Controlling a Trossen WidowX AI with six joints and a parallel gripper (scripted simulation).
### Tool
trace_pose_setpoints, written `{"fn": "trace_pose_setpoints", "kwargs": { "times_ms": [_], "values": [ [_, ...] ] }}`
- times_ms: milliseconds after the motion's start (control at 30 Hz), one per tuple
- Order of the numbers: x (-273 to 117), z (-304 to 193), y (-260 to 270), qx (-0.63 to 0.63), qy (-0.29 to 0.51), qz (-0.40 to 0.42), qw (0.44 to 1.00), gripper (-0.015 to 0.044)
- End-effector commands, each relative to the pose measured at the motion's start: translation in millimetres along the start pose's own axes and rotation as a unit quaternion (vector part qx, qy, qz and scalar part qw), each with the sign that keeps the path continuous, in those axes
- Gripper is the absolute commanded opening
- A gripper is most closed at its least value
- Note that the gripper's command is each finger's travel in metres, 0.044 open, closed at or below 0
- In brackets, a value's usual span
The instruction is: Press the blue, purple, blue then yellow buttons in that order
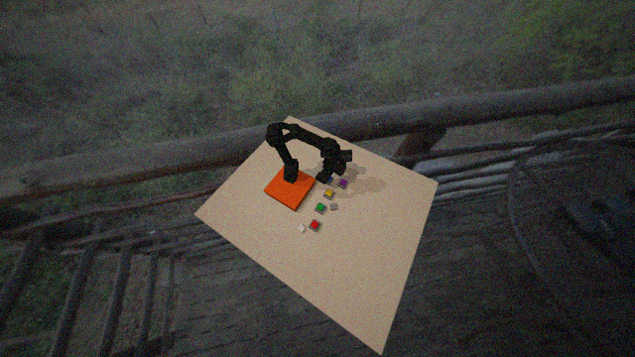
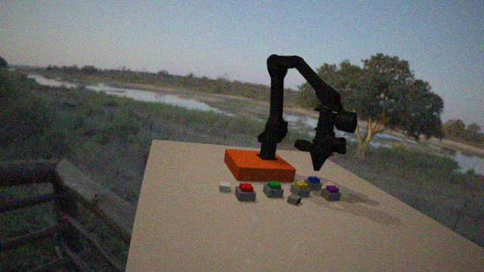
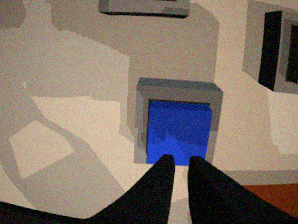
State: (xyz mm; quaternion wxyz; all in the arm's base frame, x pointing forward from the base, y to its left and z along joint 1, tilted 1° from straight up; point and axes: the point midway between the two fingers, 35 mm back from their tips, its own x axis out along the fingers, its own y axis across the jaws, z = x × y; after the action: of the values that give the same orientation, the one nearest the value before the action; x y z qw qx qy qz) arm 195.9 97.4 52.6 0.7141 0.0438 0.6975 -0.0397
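Observation:
The blue button [image 2: 313, 180] [image 3: 180, 127] stands in its grey housing, its blue cap raised. In the top view it is mostly hidden behind the arm. My gripper [image 2: 317, 168] [image 3: 180, 164] is shut and empty, with a thin gap between the fingertips. The tips hang above the blue button, over the near part of its cap in the wrist view, and are clear of it in the exterior view. The purple button [image 1: 343, 183] [image 2: 332, 189] stands beside the blue one; only its housing shows at the top of the wrist view. The yellow button [image 1: 328, 193] [image 2: 301, 185] is on the other side, partly cut off in the wrist view.
The green button [image 1: 320, 207] [image 2: 274, 185] and red button [image 1: 315, 225] [image 2: 246, 187] stand further along. A grey block [image 1: 333, 206] [image 2: 293, 199] lies near the yellow and green buttons. A white block [image 1: 302, 228] [image 2: 224, 187] lies beside the red one. The arm stands on an orange base [image 1: 293, 196] [image 2: 265, 174].

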Motion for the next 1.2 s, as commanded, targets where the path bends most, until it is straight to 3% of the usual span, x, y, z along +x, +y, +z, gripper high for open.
{"fn": "trace_pose_setpoints", "kwargs": {
  "times_ms": [0, 1167],
  "values": [
    [1.1, 0.0, -0.7, -0.002, -0.001, -0.002, 1.0, 0.002],
    [34.1, -0.1, -0.9, -0.002, -0.001, -0.002, 1.0, 0.002]
  ]
}}
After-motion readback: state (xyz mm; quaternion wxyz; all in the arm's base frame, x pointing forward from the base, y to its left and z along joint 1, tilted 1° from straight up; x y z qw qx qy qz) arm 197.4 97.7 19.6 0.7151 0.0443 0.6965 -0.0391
